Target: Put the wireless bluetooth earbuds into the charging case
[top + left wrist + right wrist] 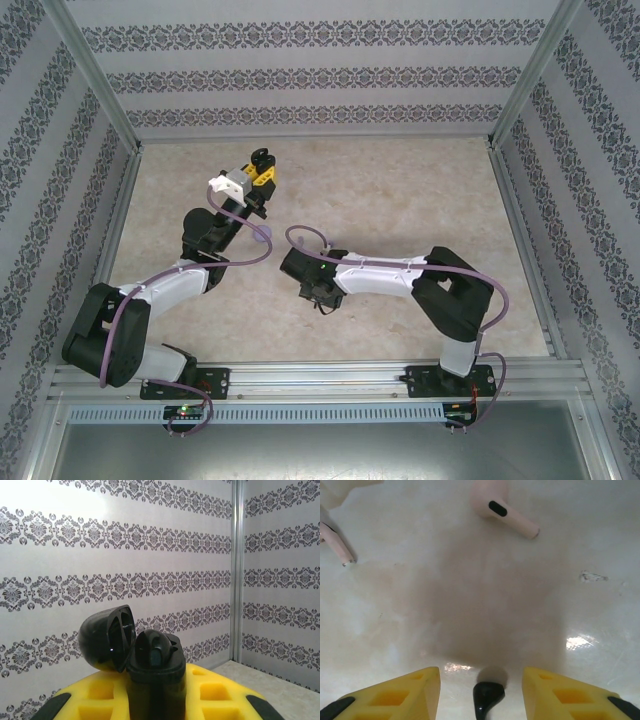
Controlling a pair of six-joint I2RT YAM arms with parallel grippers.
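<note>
— Where was the black case (pixel 155 672)?
— Lid open, clamped in the left hand (pixel 157 702), up off the worktop (pixel 400 200).
— And the right hand (pixel 481 692)?
— Half open, straddling a black earbud (pixel 486 700) lying on the worktop, two pink earbuds (pixel 502 510) beyond.

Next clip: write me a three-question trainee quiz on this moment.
1. True or false: the black round charging case held by the left gripper has its lid shut.
2. Which lies between the yellow fingers of the right gripper? A) pale pink earbud B) small black stemmed earbud C) nothing
3. How many pale pink stemmed earbuds lie on the pale stone-look table?
Key: 1 false; 2 B; 3 two.
</note>
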